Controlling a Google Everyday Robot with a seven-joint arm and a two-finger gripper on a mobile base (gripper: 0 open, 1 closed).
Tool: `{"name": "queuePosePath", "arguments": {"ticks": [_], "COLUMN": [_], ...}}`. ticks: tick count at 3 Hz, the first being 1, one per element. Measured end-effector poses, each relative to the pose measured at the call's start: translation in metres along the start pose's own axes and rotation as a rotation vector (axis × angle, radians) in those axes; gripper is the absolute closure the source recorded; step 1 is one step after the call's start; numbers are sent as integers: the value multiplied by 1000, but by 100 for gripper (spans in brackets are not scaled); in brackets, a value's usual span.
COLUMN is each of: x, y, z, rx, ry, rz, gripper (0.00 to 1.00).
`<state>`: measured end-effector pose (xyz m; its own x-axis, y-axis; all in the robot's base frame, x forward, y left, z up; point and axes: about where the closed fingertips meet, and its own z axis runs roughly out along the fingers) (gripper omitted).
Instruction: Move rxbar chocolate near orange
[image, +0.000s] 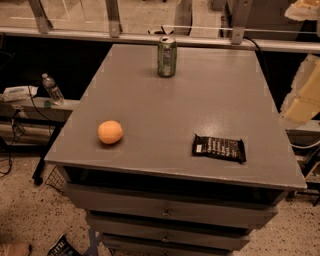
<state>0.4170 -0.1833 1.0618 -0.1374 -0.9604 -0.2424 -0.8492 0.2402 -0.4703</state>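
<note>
The rxbar chocolate (219, 148) lies flat on the grey cabinet top (200, 100), near the front right, with its white patch at the left end. The orange (110, 132) sits near the front left edge, well apart from the bar. My gripper (304, 10) shows only as a pale shape at the right edge, below the pale arm in the top right corner. It is off the cabinet top and far from both the bar and the orange. It holds nothing that I can see.
A green soda can (167, 56) stands upright at the back middle of the top. Drawers (170, 212) are below the front edge. A water bottle (52, 90) stands on a low shelf at the left. A railing (150, 35) runs behind the cabinet.
</note>
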Motion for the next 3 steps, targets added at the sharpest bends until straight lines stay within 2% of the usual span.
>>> {"name": "queuePosePath", "arguments": {"ticks": [1, 2, 3], "x": [0, -4, -1], "y": [0, 1, 17], "z": [0, 35, 110], "rx": [0, -74, -236], "ry": [0, -54, -116], "rz": [0, 1, 42], "gripper": [0, 0, 0]}}
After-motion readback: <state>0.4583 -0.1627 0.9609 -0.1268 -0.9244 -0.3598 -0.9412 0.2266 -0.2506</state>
